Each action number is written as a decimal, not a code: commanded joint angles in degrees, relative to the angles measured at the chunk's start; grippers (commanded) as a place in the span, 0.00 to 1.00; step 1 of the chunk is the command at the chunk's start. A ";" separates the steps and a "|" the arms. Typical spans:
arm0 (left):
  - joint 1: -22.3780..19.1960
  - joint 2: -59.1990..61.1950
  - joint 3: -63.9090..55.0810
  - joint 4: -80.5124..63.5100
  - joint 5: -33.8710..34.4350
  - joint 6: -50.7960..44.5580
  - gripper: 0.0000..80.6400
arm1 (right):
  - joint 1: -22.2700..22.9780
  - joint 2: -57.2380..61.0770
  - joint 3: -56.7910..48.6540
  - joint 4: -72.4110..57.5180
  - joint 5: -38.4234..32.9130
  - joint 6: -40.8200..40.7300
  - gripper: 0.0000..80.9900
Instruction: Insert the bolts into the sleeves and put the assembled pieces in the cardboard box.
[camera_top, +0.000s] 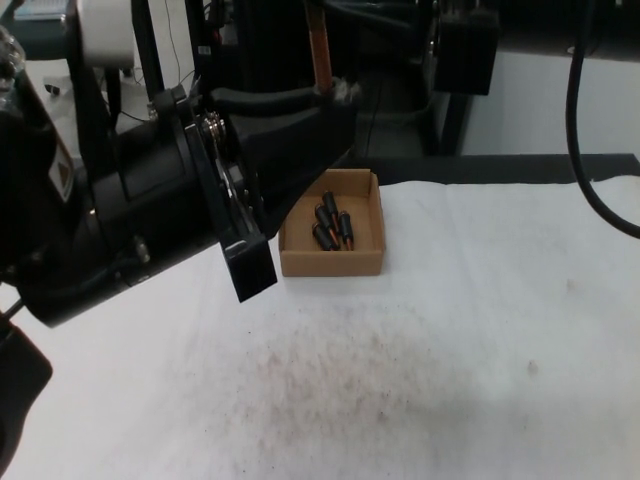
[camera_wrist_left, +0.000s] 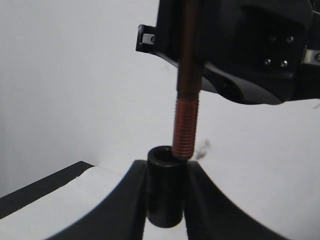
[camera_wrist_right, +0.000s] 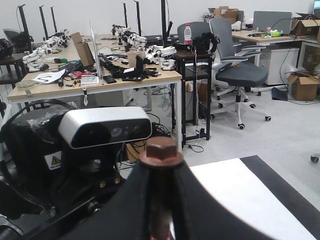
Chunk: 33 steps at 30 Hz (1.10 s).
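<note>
In the left wrist view my left gripper (camera_wrist_left: 167, 172) is shut on a short black sleeve (camera_wrist_left: 166, 195), held upright between its fingers. A copper-coloured bolt (camera_wrist_left: 185, 127) hangs straight above it, with its threaded tip touching the sleeve's rim at the bore's edge. My right gripper (camera_wrist_right: 161, 172) is shut on that bolt, whose hex head (camera_wrist_right: 161, 149) sticks out between the fingers. In the high view my left arm is raised at the left and my right arm reaches in at the top right, with the bolt's shaft (camera_top: 320, 55) near the top. The cardboard box (camera_top: 335, 263) holds several assembled pieces (camera_top: 330, 225).
A white cloth (camera_top: 480, 330) covers the bench, with a reddish dusty patch (camera_top: 340, 370) in front of the box. A dark strip (camera_top: 500, 168) runs along the far edge. The left arm's camera housing (camera_wrist_right: 105, 127) sits close to the right gripper.
</note>
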 joint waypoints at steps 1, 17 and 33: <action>-0.06 -0.30 -0.26 -1.07 -0.07 0.15 0.00 | -0.01 -0.29 -0.21 -0.34 -0.48 -0.01 0.01; -0.06 -1.97 -0.26 -1.07 1.31 0.39 0.00 | -0.01 -0.29 -0.18 -0.34 0.44 -0.12 0.01; 0.14 -1.95 -0.26 -0.62 -0.40 0.39 0.00 | -0.01 -0.29 -0.18 -0.23 0.44 -0.07 0.01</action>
